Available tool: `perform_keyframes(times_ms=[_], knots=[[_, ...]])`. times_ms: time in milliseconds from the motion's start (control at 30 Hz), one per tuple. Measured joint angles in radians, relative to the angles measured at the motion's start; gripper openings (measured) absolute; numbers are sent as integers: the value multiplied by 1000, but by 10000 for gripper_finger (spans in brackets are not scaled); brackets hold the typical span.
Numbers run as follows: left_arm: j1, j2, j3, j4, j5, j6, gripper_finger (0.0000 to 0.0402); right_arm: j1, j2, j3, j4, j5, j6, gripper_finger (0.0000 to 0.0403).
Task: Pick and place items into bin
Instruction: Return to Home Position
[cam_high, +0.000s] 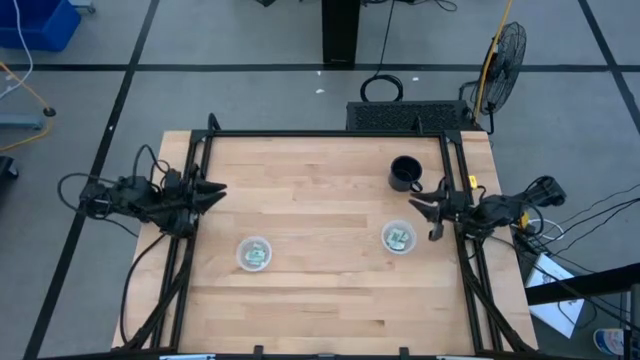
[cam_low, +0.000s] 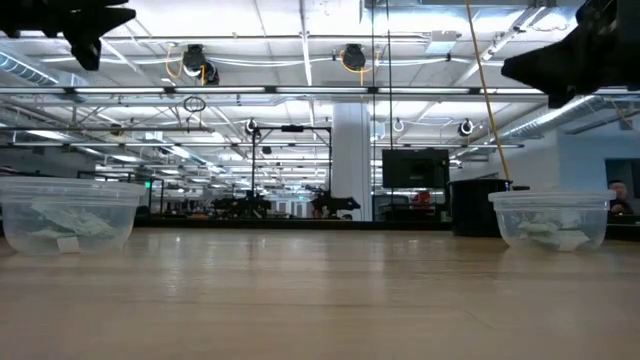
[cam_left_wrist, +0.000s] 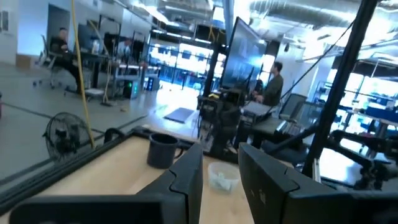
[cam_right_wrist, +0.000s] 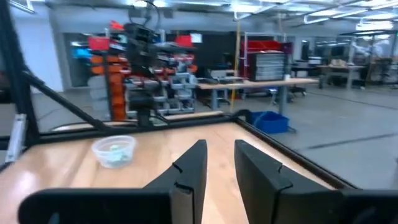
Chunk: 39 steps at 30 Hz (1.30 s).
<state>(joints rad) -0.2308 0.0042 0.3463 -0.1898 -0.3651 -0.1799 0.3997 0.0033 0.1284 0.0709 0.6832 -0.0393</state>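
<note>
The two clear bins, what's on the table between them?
Nothing: the high view shows bare tabletop between the left bin and the right bin. The black mug stands off that line.

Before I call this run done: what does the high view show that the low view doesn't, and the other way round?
Only the high view: both arms whole, the left gripper at the left edge of the table, the right gripper close beside the right bin; the black mug plainly; no loose packet on the wood. Only the low view: the bins' clear side walls, packets lying low inside, and the room behind. Both: the left bin and right bin, each holding packets.
</note>
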Motion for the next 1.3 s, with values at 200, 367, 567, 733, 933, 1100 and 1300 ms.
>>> perform_keyframes(times_ms=[200, 367, 567, 733, 933, 1100, 1300], knots=[[22, 13, -61, 10, -2, -53, 108, -74, -1, -7, -75, -81, 90, 75], [42, 14, -173, 135, 2, -61, 108, -109, -2, -60, -35, -109, 123, 75], [63, 14, -273, 210, 33, -83, 108, -125, 8, -109, 13, -163, 98, 75], [72, 14, -326, 225, 94, -89, 108, -125, 8, -110, 12, -162, 52, 75], [74, 26, -335, 248, 139, -31, 108, -125, 9, -111, 24, -160, -33, 75], [74, 45, -334, 228, 197, 16, 108, -125, 12, -112, 24, -160, -26, 75], [74, 79, -334, 228, 207, 18, 108, -125, 12, -112, 27, -160, -26, 75]])
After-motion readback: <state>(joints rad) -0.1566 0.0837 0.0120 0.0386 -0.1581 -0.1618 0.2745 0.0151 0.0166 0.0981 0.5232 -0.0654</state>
